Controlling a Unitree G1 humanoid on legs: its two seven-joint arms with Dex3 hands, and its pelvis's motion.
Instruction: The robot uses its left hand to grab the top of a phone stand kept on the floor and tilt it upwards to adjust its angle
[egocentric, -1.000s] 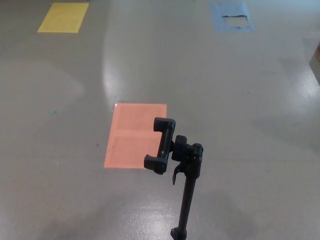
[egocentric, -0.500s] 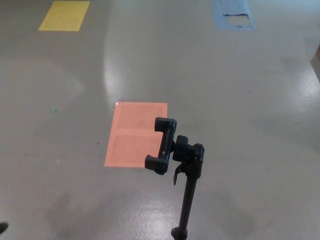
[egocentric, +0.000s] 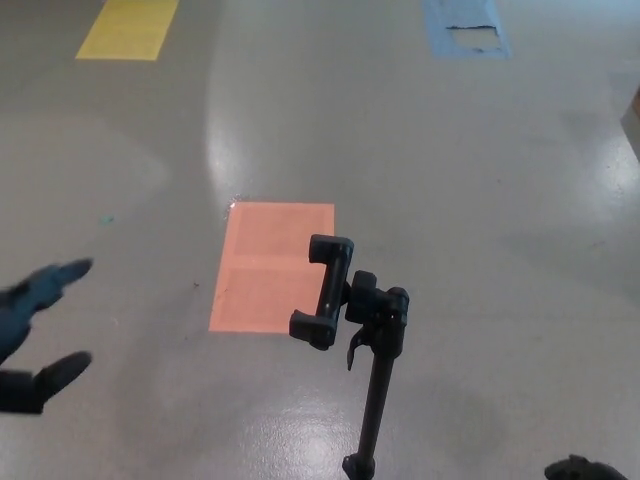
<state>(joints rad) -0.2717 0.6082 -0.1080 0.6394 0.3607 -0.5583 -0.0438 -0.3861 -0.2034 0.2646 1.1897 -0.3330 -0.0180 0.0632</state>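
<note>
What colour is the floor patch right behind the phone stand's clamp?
Salmon-orange patch, behind the black clamp; seen in the head view.

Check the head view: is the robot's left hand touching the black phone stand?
No: the left hand hovers apart from the black phone stand.

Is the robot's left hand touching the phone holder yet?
Apart. The head view shows bare floor between the left hand at the picture's left edge and the phone holder.

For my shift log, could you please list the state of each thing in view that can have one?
Phone stand: upright on the floor, untouched.
Phone clamp: empty, no phone in it.
Left robot hand: open, fingers spread, apart from the stand.
Right robot hand: barely in view at the bottom edge, open or shut unclear.
Blue floor patch: torn in the middle.
</note>
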